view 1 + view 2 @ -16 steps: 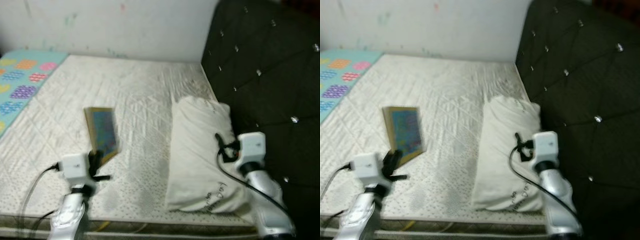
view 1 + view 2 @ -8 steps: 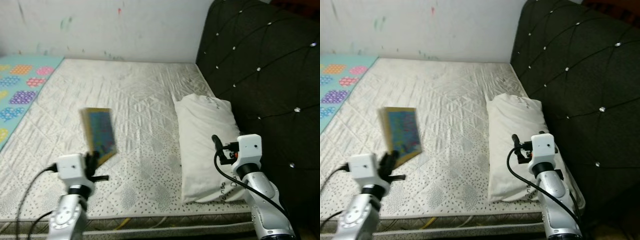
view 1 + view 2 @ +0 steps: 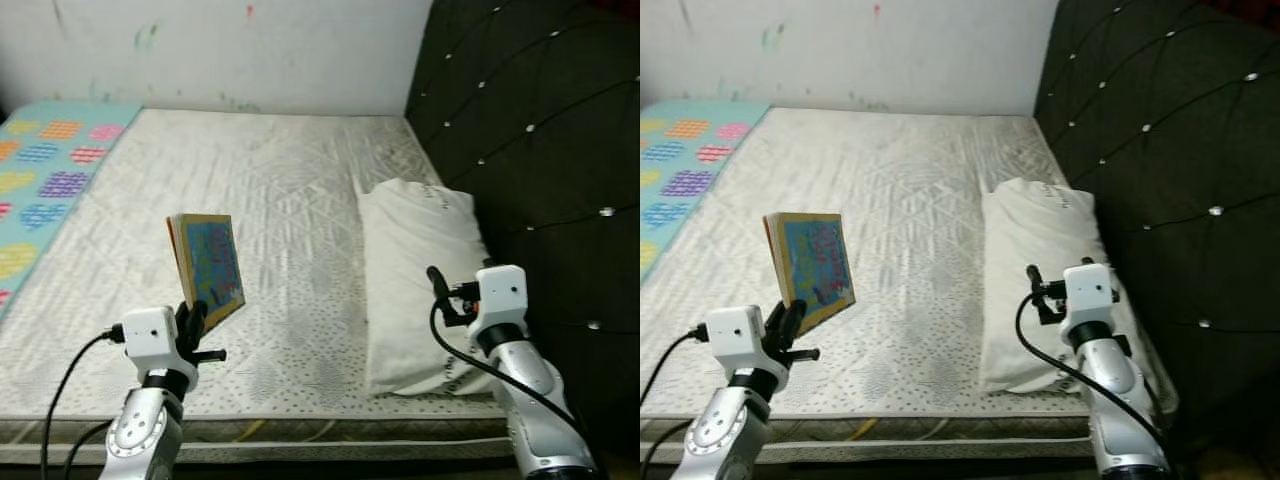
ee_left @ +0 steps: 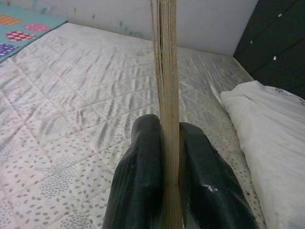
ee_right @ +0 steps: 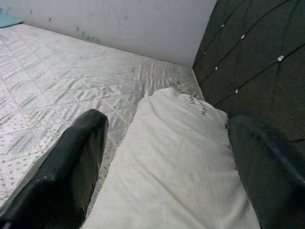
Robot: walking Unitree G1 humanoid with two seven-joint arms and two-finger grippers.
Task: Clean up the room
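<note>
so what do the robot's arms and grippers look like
Both arms are silver metal tubes, each topped by a boxy white wrist housing with a black cable looping out of it. The left gripper and right gripper each carry two long, glossy black fingers with rounded tips. A small red spot shows on the right wrist housing.

This is a bedroom in someone's home. A bare quilted mattress takes up most of the space, with no sheet on it, pushed against a tall black tufted headboard studded with shiny buttons. A white pillow lies along the headboard side. The white wall behind is marked with smudges of green and red, like a child's scribbles, and a colourful patterned play mat lies on the left end of the mattress.
</note>
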